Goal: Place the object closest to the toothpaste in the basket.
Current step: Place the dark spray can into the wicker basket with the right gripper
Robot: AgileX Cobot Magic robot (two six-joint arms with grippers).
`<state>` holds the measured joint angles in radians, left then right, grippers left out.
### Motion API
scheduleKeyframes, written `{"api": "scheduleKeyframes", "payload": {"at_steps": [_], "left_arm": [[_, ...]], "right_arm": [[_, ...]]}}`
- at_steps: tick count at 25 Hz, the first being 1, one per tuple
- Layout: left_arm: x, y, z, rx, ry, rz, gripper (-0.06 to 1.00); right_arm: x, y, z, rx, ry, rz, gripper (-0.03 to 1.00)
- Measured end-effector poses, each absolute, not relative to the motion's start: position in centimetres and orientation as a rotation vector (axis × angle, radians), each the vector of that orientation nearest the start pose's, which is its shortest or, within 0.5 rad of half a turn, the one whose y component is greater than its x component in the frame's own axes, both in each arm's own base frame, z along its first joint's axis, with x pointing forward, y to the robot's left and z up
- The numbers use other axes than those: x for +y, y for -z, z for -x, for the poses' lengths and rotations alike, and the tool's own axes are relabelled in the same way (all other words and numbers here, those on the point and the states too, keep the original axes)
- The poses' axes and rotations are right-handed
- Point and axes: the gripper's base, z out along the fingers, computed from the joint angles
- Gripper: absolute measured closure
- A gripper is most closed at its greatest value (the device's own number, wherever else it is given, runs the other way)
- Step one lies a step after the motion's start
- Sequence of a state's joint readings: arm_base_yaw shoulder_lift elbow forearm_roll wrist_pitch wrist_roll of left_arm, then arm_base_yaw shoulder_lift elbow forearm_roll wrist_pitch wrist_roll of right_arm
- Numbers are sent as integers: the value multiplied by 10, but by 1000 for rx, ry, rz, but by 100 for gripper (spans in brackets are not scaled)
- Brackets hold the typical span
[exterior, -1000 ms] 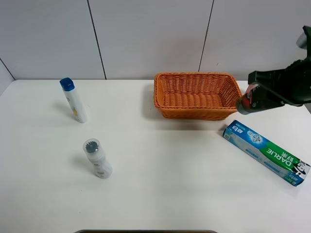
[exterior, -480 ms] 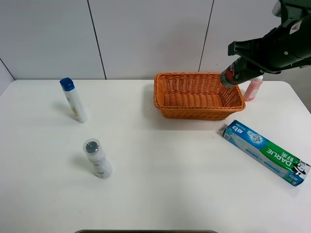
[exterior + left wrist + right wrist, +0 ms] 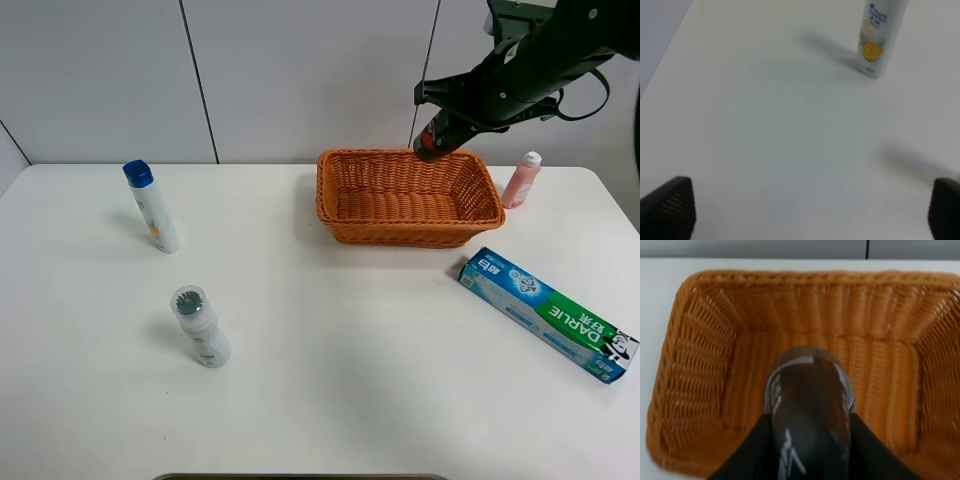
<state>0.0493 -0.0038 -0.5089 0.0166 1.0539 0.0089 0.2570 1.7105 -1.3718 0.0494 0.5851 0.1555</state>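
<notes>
bright, even light | soft shadows | wrist views blurred (especially close-up)

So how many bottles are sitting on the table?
3: a blue-capped bottle at back left, a grey-topped bottle in front of it, a pink bottle right of the basket. None seem hidden.

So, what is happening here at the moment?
The right gripper holds a dark bottle in the air above the basket and has not yet let it go. Nothing lies inside the basket. The toothpaste lies on the table in front of the basket, on its right side, and a pink bottle stands just right of the basket. The left gripper is open and holds nothing, above the table near a white bottle.
</notes>
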Motion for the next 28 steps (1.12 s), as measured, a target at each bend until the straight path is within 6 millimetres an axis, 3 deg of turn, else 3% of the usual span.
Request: {"api": "scheduleKeyframes", "payload": {"at_steps": [10,16,28], "left_arm": [[1,-280,6,2025,-57,42,0],[1,-280,6,2025,-57,42,0],[1,-280,6,2025,-57,42,0]], "right_arm": [[115,-240,-427,2467,-233,86,64],[118,-203,-435,2550,-235,71,64],[120,-162,-441,2635,-211,82,64]]}}
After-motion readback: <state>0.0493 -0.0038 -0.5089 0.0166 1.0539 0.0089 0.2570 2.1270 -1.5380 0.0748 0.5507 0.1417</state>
